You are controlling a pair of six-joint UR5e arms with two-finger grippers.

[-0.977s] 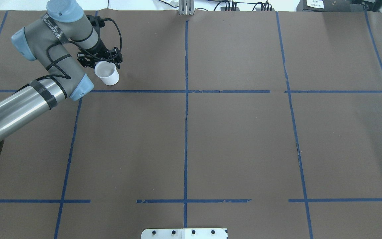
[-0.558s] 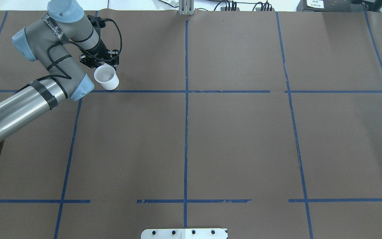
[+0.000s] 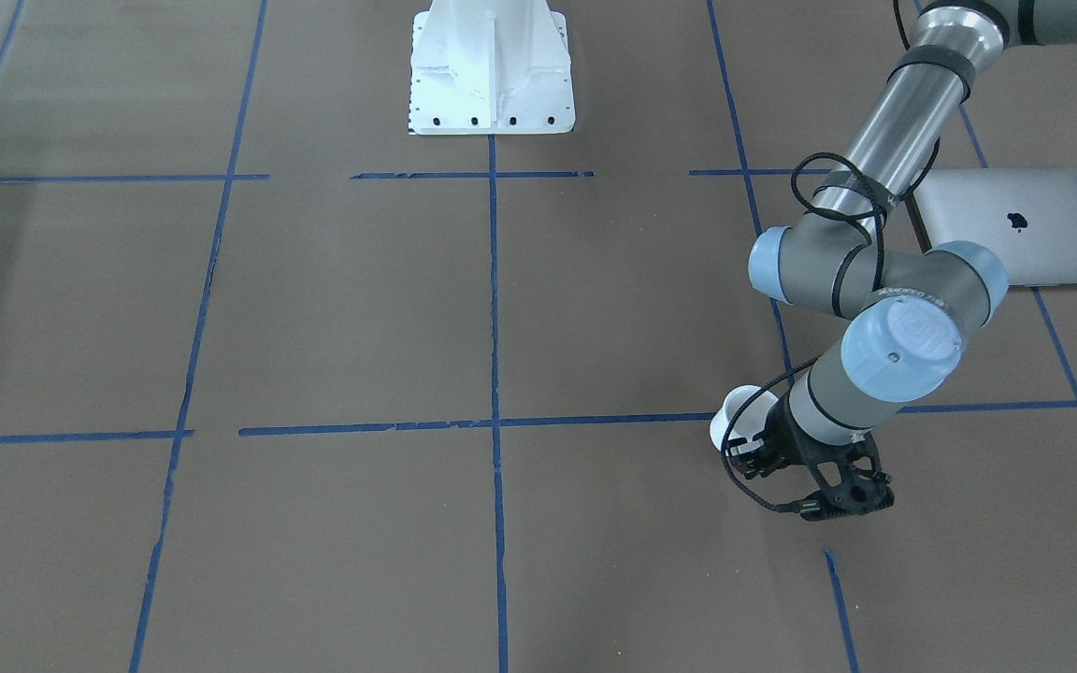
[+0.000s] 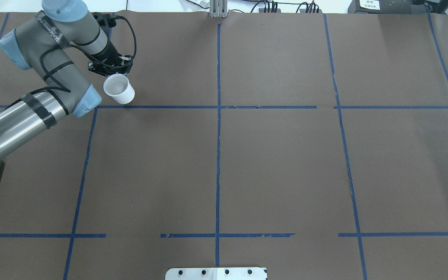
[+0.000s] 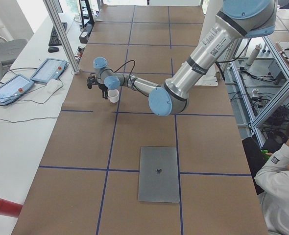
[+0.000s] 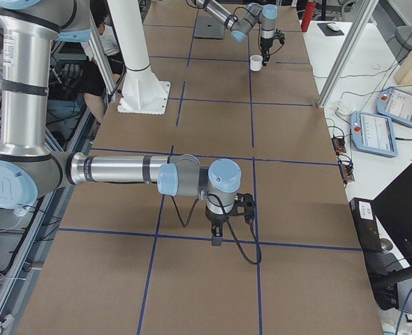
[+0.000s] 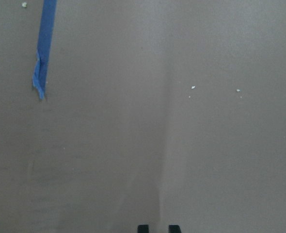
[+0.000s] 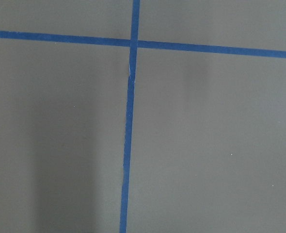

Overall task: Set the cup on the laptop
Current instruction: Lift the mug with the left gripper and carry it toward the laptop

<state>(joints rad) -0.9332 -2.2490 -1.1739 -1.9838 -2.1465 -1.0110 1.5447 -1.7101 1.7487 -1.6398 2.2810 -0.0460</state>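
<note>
Left gripper point(image 4: 114, 72): in my left wrist feed its two dark fingertips point(image 7: 142, 228) sit close together at the bottom edge with only a narrow gap. Overhead, they meet the far rim of the small white tapered cup point(image 4: 119, 88), so I log it as clamped on the cup there; I see no handle on it. The cup is upright, mouth up, just beyond a crossing of the blue tape lines point(image 4: 217, 155) in the far left part of the brown paper-covered table point(image 4: 278, 167). I cannot tell whether its base touches the paper. From the front-facing camera the cup is half hidden behind the gripper body. The flat silver-grey laptop with the dark apple logo point(image 3: 1025, 234) lies closed near the robot's side of the table, well apart from the cup, one corner under the left forearm. Right gripper point(image 6: 217, 234): I see it only from the right side camera, pointing down over a tape line, and cannot tell how its jaws stand; its wrist feed shows only tape and paper. The white mounting base point(image 3: 490, 70) stands at mid-table edge.
</note>
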